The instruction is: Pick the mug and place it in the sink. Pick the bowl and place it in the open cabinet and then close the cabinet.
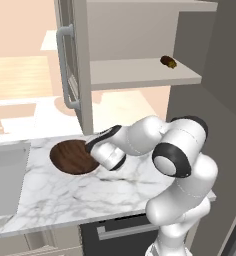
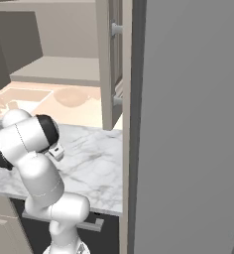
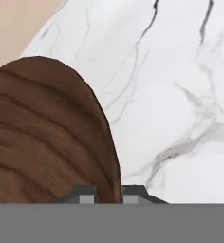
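Pinching only the bowl rim, my gripper is clamped thin; I fear it tilts out when lifted.

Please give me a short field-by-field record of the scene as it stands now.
bowl: brown wood, on the marble counter, right of the sink
gripper: shut on the bowl's rim, one fingertip on each side
cabinet: upper, door open, shelf holds a small dark lump
bowl step: gripped, not yet lifted off the counter
cabinet step: not yet closed
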Tool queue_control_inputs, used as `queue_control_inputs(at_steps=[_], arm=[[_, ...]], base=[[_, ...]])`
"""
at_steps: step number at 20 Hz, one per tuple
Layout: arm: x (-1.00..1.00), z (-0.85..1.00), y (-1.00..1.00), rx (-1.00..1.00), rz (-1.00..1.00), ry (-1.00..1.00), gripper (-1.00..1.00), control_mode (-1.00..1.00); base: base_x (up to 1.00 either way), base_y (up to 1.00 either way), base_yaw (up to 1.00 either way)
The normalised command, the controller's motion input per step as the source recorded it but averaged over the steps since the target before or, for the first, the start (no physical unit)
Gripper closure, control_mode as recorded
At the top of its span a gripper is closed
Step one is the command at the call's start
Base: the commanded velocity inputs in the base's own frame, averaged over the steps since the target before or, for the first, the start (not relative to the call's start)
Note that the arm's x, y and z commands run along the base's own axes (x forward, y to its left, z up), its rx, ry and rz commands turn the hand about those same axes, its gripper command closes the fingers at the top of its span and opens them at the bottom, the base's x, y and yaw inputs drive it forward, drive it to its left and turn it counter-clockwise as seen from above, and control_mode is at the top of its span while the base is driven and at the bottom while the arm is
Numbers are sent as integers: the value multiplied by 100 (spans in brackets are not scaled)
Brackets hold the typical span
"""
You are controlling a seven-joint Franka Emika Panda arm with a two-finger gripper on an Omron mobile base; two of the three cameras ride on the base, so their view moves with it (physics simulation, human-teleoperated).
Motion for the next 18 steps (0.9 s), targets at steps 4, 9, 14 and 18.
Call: queue_control_inputs(at_steps=[4,9,14,18], arm=[[-9,1,-1,2,-11,0,100,-100],[-43,16,-35,5,-19,0,100,-100],[-47,46,-44,6,-11,-4,100,-100],[-9,88,-18,4,-2,-1,100,-100]], base=[[0,0,0],[0,0,0],[0,0,0],[0,0,0]])
